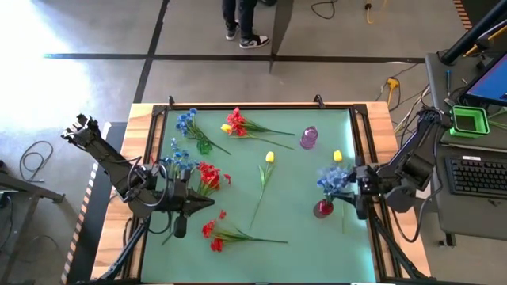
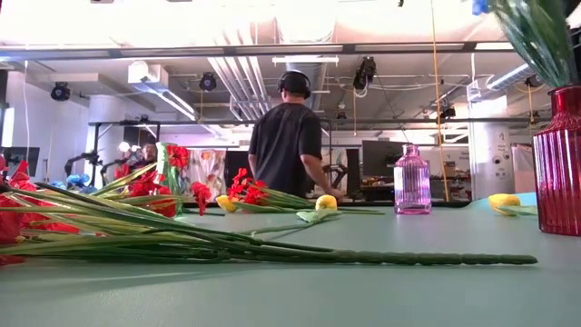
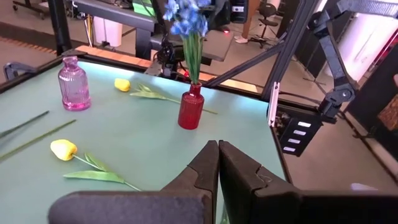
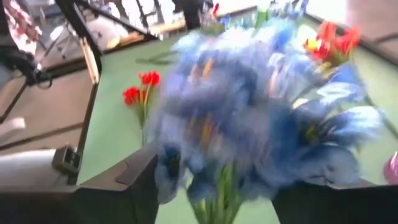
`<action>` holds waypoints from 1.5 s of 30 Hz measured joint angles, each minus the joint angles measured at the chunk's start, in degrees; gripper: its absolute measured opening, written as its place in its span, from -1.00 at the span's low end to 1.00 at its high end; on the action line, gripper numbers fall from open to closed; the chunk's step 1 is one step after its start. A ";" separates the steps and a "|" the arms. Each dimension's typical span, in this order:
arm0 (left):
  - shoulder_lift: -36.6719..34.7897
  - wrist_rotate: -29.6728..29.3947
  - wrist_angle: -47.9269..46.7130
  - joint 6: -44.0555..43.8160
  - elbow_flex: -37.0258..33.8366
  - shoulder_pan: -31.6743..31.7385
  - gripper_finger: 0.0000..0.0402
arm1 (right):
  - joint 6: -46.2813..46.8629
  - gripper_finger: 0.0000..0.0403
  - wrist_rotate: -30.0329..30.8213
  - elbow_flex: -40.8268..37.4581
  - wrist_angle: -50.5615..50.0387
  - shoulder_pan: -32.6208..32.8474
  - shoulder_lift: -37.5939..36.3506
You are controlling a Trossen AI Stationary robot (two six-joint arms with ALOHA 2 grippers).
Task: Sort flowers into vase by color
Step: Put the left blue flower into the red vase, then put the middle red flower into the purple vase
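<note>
The right gripper (image 1: 358,184) hangs at the right side of the green desk (image 1: 293,170), just beside the red vase (image 1: 323,208). A bunch of blue flowers (image 1: 333,180) stands upright in that vase, stems down in its neck and blooms on top. In the right wrist view the blue blooms (image 4: 261,106) fill the space between the two dark fingers (image 4: 134,180), which stand apart on either side of the green stems without clamping them.

The left gripper (image 1: 207,203) is raised high over the desk's left part with its fingers (image 3: 211,165) pressed together and holding nothing. It hangs above and between two red flowers: one (image 1: 207,176) just behind it, another (image 1: 212,231) just in front, whose long stem runs across the desk toward the right.

A yellow tulip (image 1: 269,157) lies near the middle, head toward the far edge, stem running back toward the near side. Another yellow head (image 1: 338,156) lies near the blue bunch. An empty purple glass vase (image 1: 309,137) stands upright toward the far side. More blue flowers (image 1: 185,120) and a mixed red and yellow bunch (image 1: 235,123) lie by the far edge. A person (image 2: 289,136) stands beyond the desk.
</note>
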 joint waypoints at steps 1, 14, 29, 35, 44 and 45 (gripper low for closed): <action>0.01 0.00 0.00 -0.62 0.00 0.00 -1.00 | 1.07 0.20 -0.84 0.01 -0.82 0.00 -0.19; 2.82 2.83 -3.02 -18.46 0.00 -0.04 -1.00 | 20.23 0.34 -16.50 0.04 -5.22 -0.02 -2.54; 7.04 18.61 -39.06 -49.38 8.09 -0.44 -1.00 | 42.72 0.30 -28.93 0.09 -14.56 0.00 -0.14; 11.59 19.11 -46.90 -56.39 9.88 -0.24 -1.00 | 43.83 0.28 -33.56 0.09 -18.29 0.00 2.34; 18.37 18.80 -46.86 -59.92 9.81 1.85 -0.79 | 41.23 0.28 -33.73 0.11 -18.46 0.00 4.51; 19.51 19.57 -46.86 -59.98 9.81 2.29 -0.74 | 41.01 0.27 -33.72 0.11 -18.46 0.00 4.67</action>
